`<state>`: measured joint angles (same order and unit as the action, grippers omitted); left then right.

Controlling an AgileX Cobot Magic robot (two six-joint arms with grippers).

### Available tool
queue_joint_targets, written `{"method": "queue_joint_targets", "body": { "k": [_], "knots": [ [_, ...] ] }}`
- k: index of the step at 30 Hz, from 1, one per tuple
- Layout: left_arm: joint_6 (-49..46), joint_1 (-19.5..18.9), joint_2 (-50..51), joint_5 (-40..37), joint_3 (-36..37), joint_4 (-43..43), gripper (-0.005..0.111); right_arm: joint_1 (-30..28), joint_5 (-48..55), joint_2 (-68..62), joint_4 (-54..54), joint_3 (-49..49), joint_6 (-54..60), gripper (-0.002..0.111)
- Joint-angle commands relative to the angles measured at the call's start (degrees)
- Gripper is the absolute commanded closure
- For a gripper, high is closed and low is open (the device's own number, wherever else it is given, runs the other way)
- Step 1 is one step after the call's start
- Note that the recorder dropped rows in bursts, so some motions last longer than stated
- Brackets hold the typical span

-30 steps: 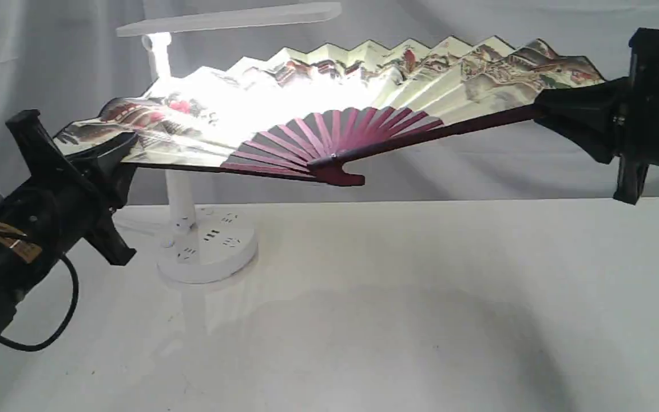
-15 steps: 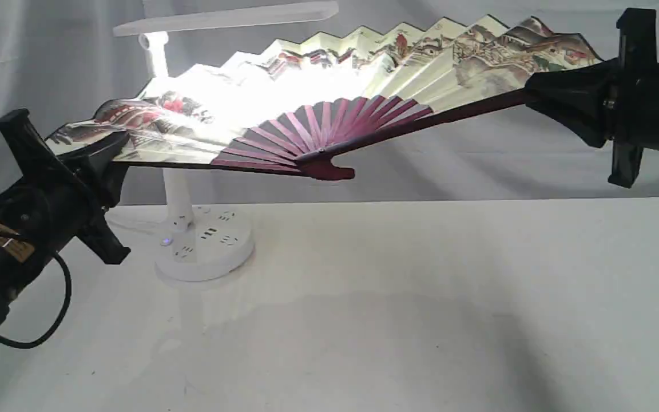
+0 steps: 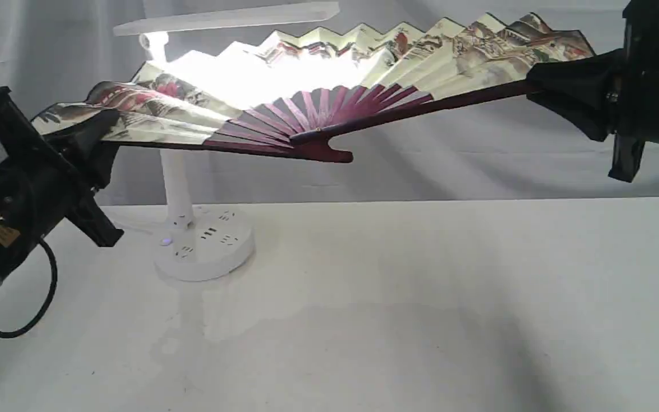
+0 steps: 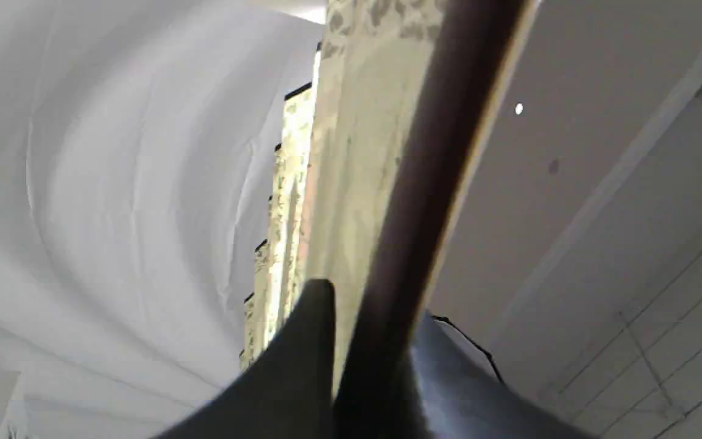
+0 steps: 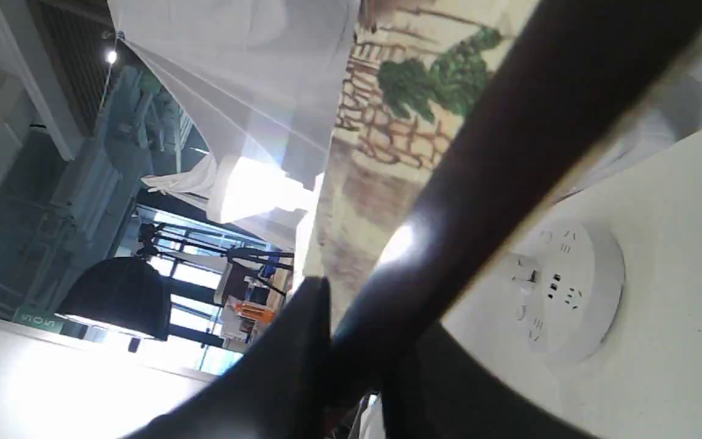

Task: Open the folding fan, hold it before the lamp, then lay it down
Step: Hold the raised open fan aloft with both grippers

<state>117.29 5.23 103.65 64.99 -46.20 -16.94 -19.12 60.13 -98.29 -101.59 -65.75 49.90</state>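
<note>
The fan (image 3: 318,86) is spread almost to a half circle and hangs in the air well above the table (image 3: 421,297), with nothing under it. Its pivot (image 3: 318,150) sits at 6 o'clock of the arc. One guard runs out toward 9 o'clock, the other rises toward 2 o'clock, so the leaf is tilted, higher on the right.

The left gripper (image 3: 86,134) is pinched on the 9 o'clock guard. In its wrist view a dark finger lies on each side of the maroon stick. The right gripper (image 3: 541,88) is clamped the same way on the 2 o'clock guard. Holding one guard apiece, well apart, likely keeps the pleats stretched open.

The lamp (image 3: 203,246) stands behind the fan, its base at 7 o'clock from the pivot and its flat head at 11 o'clock above the leaf. The paper near the stem glows white, so the fan seems placed to catch that light. I judge the showing step under way, with laying down not yet done.
</note>
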Motion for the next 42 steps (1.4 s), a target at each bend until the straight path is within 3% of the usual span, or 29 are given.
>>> {"method": "queue_joint_targets", "body": {
  "k": [1, 42],
  "knots": [
    [3.9, 0.0, -2.2, 4.9, -0.4, 2.8, 0.107, 0.3, 0.0, 0.1, 1.6, 0.3, 4.0, 0.108],
    [3.7, -0.6, -2.2, 5.0, -0.4, 5.9, 0.107, 0.3, -4.0, 0.1, 1.6, 0.3, 3.5, 0.108]
  ]
}}
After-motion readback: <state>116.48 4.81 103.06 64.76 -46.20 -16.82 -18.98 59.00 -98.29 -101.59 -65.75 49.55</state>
